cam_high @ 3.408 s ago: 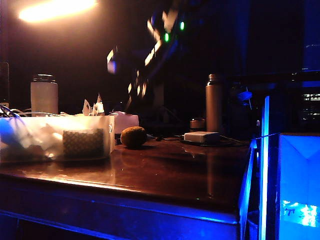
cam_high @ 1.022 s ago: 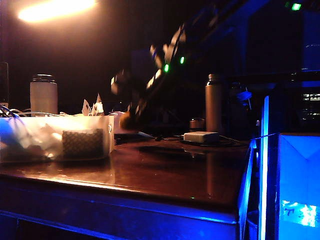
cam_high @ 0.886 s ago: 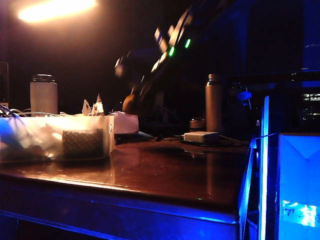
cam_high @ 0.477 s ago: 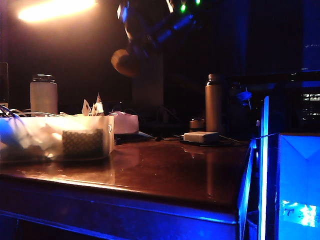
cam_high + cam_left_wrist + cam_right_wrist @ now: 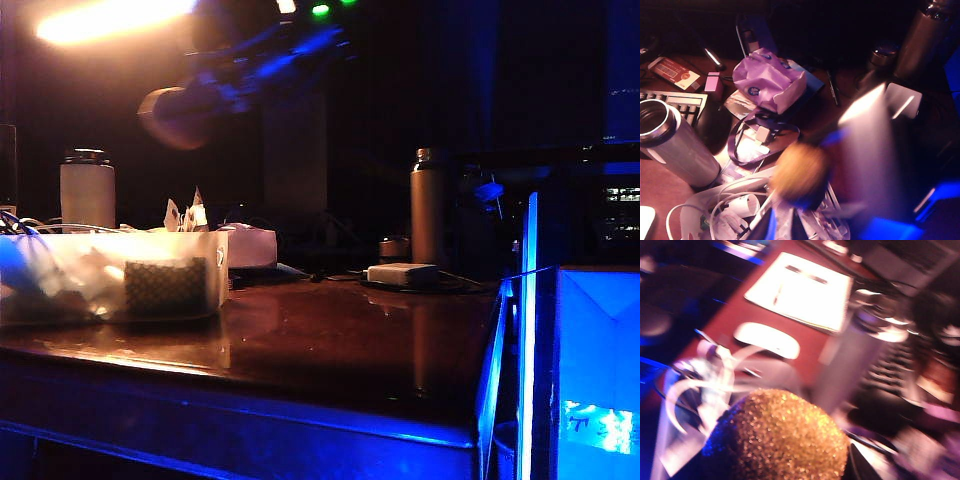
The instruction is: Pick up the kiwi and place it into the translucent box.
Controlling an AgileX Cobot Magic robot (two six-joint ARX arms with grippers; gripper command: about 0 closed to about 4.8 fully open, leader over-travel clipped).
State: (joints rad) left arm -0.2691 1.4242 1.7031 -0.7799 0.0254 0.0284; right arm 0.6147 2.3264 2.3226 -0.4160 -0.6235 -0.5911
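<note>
The kiwi point(image 5: 172, 116), a brown fuzzy fruit blurred by motion, hangs high in the air above the translucent box point(image 5: 110, 275) at the table's left. My right gripper point(image 5: 205, 98) is shut on it, the arm reaching in from the upper right. In the right wrist view the kiwi point(image 5: 782, 437) fills the space between the dark fingers, with the box's paper strips point(image 5: 715, 370) beyond. In the left wrist view the kiwi point(image 5: 800, 174) floats over the box's paper and cables point(image 5: 730, 212). My left gripper point(image 5: 781, 229) hovers there, nearly closed and holding nothing.
A white bottle point(image 5: 88, 190) stands behind the box and a pink bag point(image 5: 250, 245) beside it. A brown bottle point(image 5: 428, 205) and a small flat white box point(image 5: 403, 273) sit mid-table. A glowing blue box point(image 5: 590, 370) stands at the right. A keyboard point(image 5: 685, 100) lies beyond.
The kiwi left the table in my right gripper. It rose, then swung left, from beside the box's right end to high above the box. The left gripper stayed put.
</note>
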